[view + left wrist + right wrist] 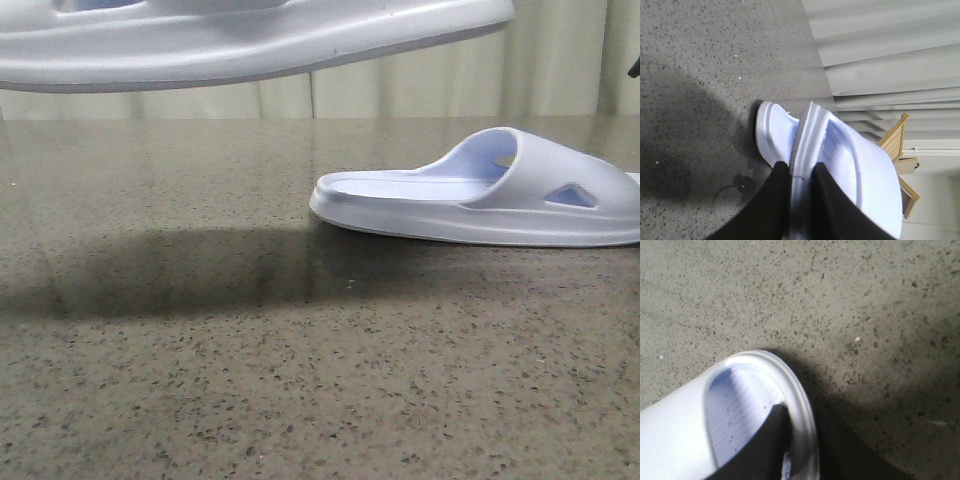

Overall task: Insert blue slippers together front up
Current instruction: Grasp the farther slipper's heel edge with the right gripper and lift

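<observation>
Front view shows one slipper (250, 40) aloft, the other slipper (480, 200) flat on counter (300, 380). Left tool (801, 175) pinches sidewall rim; right tool (800, 440) pinches another rim. Probably light, springy foam; best gripped at rims.

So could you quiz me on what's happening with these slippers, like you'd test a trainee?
1. True or false: the raised slipper touches the speckled table.
2. Which pincer grips the raised slipper's edge? A) left B) right C) neither
3. Fill in: the other slipper rests on the table with its sole facing ___.

Key:
1. False. It hangs clear above the table and casts a shadow on it.
2. A. The left pincer is clamped on its rim.
3. Down.
</observation>
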Robot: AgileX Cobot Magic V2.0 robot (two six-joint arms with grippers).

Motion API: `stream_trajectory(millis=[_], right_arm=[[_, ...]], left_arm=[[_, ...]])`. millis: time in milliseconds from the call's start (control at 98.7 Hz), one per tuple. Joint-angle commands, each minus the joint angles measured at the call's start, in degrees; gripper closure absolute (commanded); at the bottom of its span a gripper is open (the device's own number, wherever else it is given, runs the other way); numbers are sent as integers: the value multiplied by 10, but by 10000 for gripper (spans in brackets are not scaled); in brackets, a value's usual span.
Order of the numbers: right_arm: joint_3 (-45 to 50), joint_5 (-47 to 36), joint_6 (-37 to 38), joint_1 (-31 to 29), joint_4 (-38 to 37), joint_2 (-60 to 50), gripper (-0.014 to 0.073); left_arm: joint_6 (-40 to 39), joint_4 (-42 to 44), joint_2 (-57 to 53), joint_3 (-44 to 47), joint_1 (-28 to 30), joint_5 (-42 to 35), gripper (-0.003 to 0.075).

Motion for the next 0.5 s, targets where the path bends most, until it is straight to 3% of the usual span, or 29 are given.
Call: stream_trajectory(millis=[0, 71, 486], right_arm=[[-14, -45, -2, -3, 1, -6, 634], [-14, -61, -2, -3, 3, -6, 701], [-24, -248, -2, -3, 13, -54, 701]], left_arm=[[1, -31, -3, -20, -5, 4, 704], [1, -31, -3, -20, -5, 4, 704], [1, -31, -3, -20, -5, -5, 704]])
